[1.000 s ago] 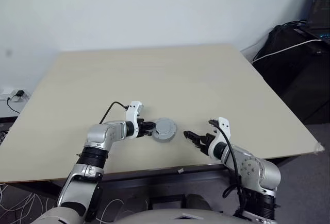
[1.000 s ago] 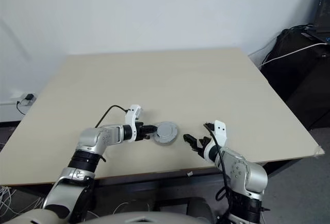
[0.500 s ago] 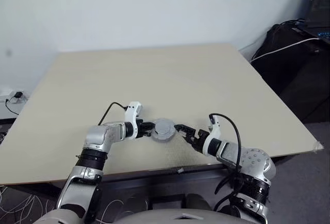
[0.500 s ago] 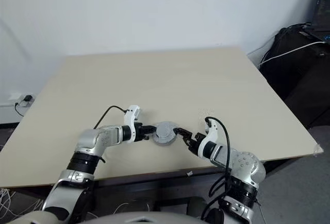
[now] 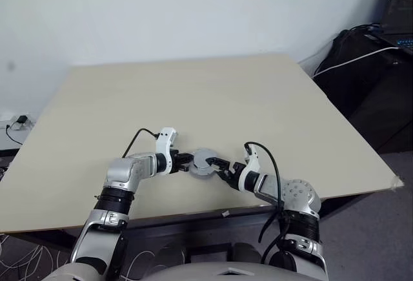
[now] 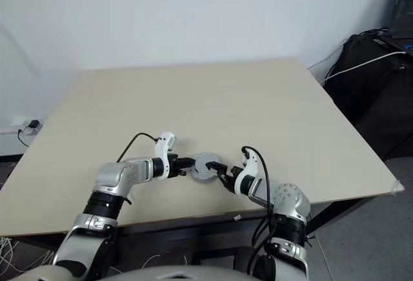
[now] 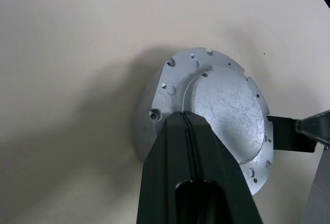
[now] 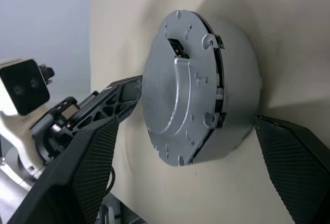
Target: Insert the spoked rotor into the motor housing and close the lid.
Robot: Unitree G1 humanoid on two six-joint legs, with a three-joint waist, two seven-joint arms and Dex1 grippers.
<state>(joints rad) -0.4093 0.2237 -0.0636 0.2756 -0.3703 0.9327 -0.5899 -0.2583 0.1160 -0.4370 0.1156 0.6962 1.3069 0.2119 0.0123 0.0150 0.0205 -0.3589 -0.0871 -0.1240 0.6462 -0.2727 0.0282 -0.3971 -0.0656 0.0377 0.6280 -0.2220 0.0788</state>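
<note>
Pale counter (image 5: pixel 213 93) carrying the closed motor housing (image 5: pixel 205 162) near its front edge, between 2 tools.
Silver-grey lid (image 7: pixel 227 113) is sitting on top of the housing. Left tool (image 7: pixel 186 126) is pressing against its side with both black fingers clenched together. Right tool (image 8: pixel 180 147) is straddling the housing with its fingers spread wide, 1 on each side, not yet gripping.

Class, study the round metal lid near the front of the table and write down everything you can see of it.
The lid is a round, silver-grey metal cap with a raised, scratched centre and small holes around its rim. It sits on a dark-edged base, flat on the tan table. The shut left gripper rests against its rim; the open right gripper straddles it, one finger on either side.
</note>
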